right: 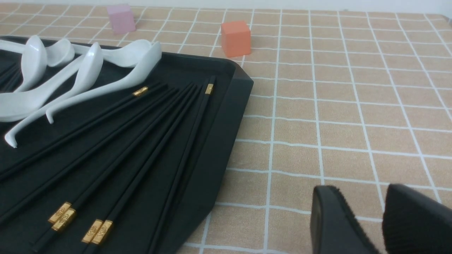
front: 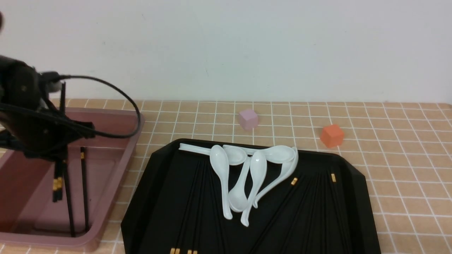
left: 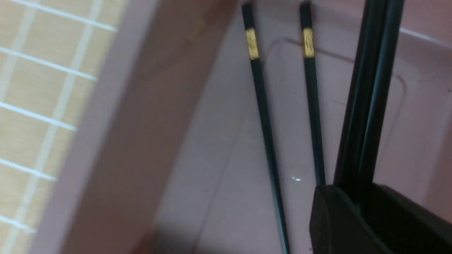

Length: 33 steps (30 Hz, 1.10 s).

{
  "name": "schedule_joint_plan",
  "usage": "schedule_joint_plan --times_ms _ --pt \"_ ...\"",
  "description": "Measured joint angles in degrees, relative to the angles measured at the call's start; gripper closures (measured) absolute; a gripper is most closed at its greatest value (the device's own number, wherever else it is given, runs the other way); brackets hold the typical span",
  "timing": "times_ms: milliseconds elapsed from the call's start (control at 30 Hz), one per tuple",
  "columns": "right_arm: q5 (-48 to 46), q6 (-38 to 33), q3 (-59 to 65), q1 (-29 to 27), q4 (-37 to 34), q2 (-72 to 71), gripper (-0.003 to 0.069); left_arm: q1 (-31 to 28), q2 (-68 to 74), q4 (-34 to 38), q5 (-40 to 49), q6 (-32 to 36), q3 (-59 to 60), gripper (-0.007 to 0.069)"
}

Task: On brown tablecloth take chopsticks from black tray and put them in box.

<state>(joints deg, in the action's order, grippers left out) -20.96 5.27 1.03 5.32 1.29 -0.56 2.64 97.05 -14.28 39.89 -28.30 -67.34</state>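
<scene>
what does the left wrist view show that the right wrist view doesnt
Only the left wrist view: the inside of the box, two chopsticks lying on its floor, and the left gripper gripping the held sticks. Only the right wrist view: the tray, spoons, a pink cube, an orange cube and the right gripper. Both: the tablecloth and black chopsticks with gold bands.

The tan-orange tablecloth [front: 388, 141] carried a grid of thin white lines. The wide flat tray [front: 159, 176] was glossy black. The thin black chopsticks [left: 312, 106] each bore a small gold band. The ceramic soup spoons [front: 220, 165] were white and the deep plastic box [front: 106, 112] dusty pink. One small cube [front: 248, 119] was pale pink, the other small cube [front: 332, 135] orange.
</scene>
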Motion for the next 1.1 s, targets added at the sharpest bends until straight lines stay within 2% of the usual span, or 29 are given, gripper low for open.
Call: schedule_joint_plan --times_ms 133,267,400,467,567,700,1000,1100 --pt "0.0 0.0 0.0 0.0 0.0 0.0 0.0419 0.0 2.0 0.0 -0.1 -0.8 0.1 0.0471" --pt "0.0 0.0 0.0 0.0 -0.1 0.0 0.0419 0.0 1.6 0.1 1.8 -1.0 0.1 0.0373" --pt "0.0 0.0 0.0 0.0 -0.1 0.0 0.0419 0.1 -1.7 0.8 6.1 -1.0 0.1 0.0352" --pt "0.0 0.0 0.0 0.0 -0.1 0.0 0.0419 0.1 -4.7 1.4 8.4 -0.8 0.1 0.0382" --pt "0.0 0.0 0.0 0.0 0.0 0.0 0.0419 0.1 -10.2 2.3 10.9 1.1 0.4 0.0469" --pt "0.0 0.0 0.0 0.0 0.0 0.0 0.0419 0.1 -19.5 3.3 12.0 5.0 3.8 0.0626" --pt "0.0 0.0 0.0 0.0 0.0 0.0 0.0419 0.1 -44.1 14.3 9.8 8.2 23.0 0.0637" --pt "0.0 0.0 0.0 0.0 0.0 0.0 0.0419 0.1 -54.6 22.8 3.8 13.6 32.9 0.0637"
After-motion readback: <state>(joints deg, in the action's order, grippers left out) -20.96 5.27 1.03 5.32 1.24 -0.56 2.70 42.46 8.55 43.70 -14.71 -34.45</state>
